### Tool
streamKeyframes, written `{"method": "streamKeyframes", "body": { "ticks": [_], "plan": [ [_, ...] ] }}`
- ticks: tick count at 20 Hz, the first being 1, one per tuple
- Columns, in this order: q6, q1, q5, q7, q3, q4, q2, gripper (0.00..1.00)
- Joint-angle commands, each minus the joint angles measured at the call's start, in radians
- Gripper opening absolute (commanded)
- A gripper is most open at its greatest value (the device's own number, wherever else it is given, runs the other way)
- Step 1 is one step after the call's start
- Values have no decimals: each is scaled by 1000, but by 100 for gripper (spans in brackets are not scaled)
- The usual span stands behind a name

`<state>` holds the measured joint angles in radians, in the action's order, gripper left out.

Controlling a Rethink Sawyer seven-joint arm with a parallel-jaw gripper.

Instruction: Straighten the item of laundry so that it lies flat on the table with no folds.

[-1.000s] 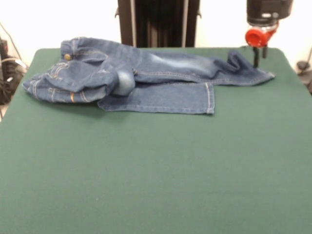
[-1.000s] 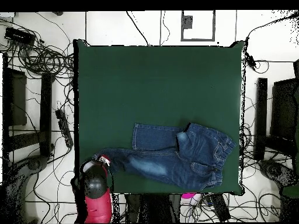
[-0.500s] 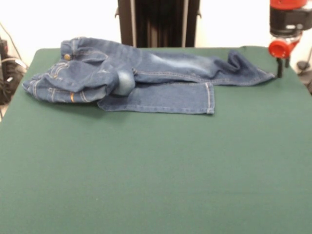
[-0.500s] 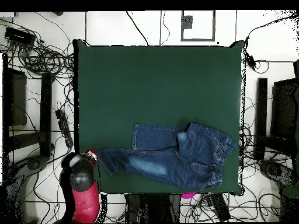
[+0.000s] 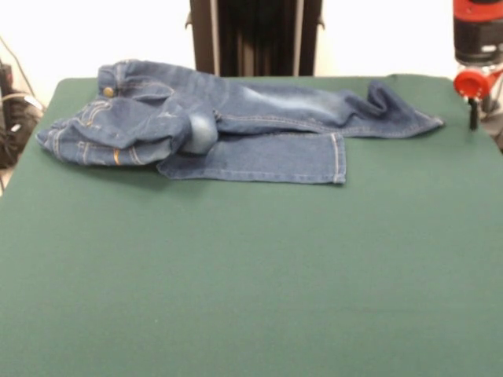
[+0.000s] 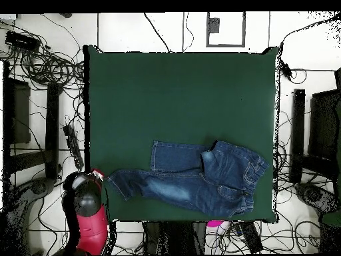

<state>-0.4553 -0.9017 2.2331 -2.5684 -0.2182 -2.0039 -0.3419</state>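
One denim jeans [image 5: 236, 126], two legs, rumpled, folded; one green cloth counter [image 5: 251, 267]; one hand [image 5: 474, 118], grip unclear.

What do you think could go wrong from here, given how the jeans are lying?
The jeans stay bunched at the waist, with one leg folded short, so a single pull may leave folds. The gripper hangs just inside the table edge beside the long leg's hem; approaching low might snag the cloth top.

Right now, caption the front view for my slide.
Rumpled jeans on the table; hand over the right corner.
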Motion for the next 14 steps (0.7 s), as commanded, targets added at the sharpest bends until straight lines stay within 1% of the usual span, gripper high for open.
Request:
{"method": "streamKeyframes", "body": {
  "ticks": [1, 2, 4, 9, 11, 14],
  "plan": [
    [-45, 77, -128, -159, 95, -88, -63, 100],
    [-57, 96, -157, -146, 83, -112, -76, 100],
    [-64, 136, -200, -80, 40, -145, -66, 100],
    [-82, 222, -255, 89, -37, -192, -58, 100],
    [-93, 247, -259, 139, -51, -205, -63, 100],
    [-104, 279, -268, 175, -60, -217, -69, 100]
  ]
}}
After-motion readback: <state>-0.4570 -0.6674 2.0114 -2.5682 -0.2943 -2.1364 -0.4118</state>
